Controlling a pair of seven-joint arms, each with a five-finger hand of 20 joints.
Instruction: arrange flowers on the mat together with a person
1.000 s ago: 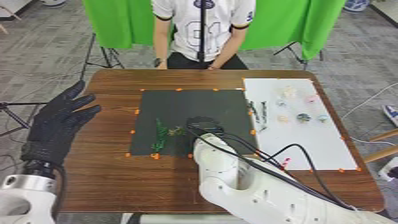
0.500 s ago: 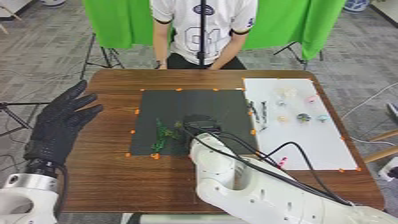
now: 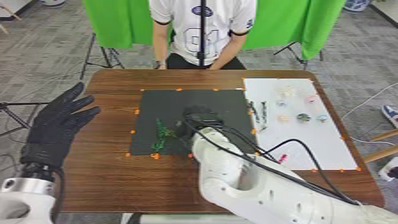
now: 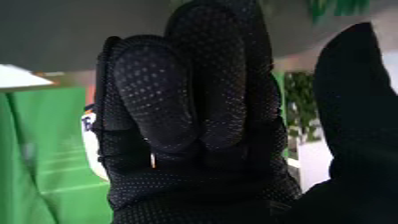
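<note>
Fingers folded in toward the palm, your right hand [image 3: 202, 117] hovers over or rests on the black mat [image 3: 164, 102], near its middle; you cannot tell which. In the right wrist view, the thumb [image 4: 355, 110] stands apart from those curled fingers [image 4: 155, 95], so your hand is partly open rather than grasping. A long feathery green sprig [image 3: 160, 136] lies on the mat to the left of that hand, its length running toward you, with more greenery [image 3: 169, 132] just beside it. Your left hand [image 3: 51, 125] is raised left of the mat, fingers loosely extended. To the right of the mat, the white sheet [image 3: 333, 147] bears a pink flower [image 3: 312, 99], a pale yellow one [image 3: 286, 92], a peach one [image 3: 283, 119], a dark teal one [image 3: 303, 117] and a light blue one [image 3: 322, 118]. Slender stems [image 3: 265, 114] lie along its left side, and a red piece [image 3: 282, 158] sits nearer you. Behind the wooden table [image 3: 102, 185] hangs a green curtain [image 3: 293, 25].
</note>
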